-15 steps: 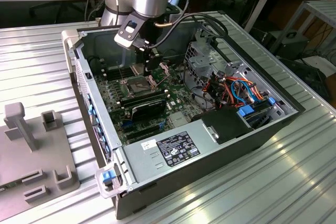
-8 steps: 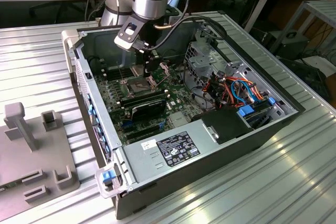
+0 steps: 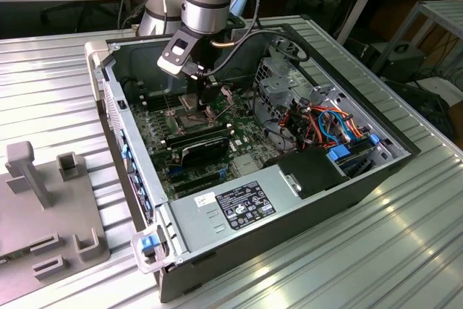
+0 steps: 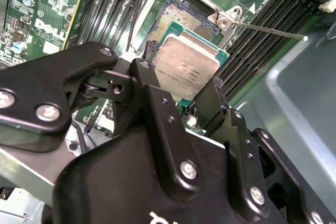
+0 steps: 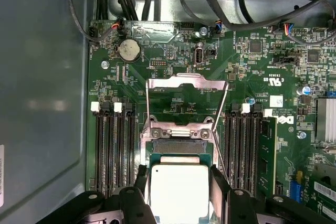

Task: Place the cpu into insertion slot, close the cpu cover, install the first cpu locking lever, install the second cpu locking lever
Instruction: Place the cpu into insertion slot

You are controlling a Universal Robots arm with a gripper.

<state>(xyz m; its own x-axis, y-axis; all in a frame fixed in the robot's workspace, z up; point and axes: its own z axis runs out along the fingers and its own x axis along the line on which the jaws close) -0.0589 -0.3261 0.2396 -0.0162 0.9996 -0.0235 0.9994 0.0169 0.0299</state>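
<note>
The gripper [image 4: 181,85] is pinching the cpu [image 5: 178,192] between its two black fingers [image 4: 148,74], gripping opposite edges with the silvery top facing up. The chip is hanging just over the insertion slot [image 5: 178,147], part of whose dark pin field is showing beyond it. Past that, the cpu cover [image 5: 186,81] is sitting swung open on its hinge, with the green motherboard [image 5: 247,66] stretching behind inside the open computer case [image 3: 253,247].

In the second wrist view, the near edge of the cpu [image 4: 186,69] is covered by the fingers [image 4: 151,86] of the pincer [image 4: 181,90], and part of the insertion slot [image 4: 185,17] is hidden beneath the chip. In the first wrist view, the cpu [image 5: 178,190] is cut off by the picture's edge.
</note>
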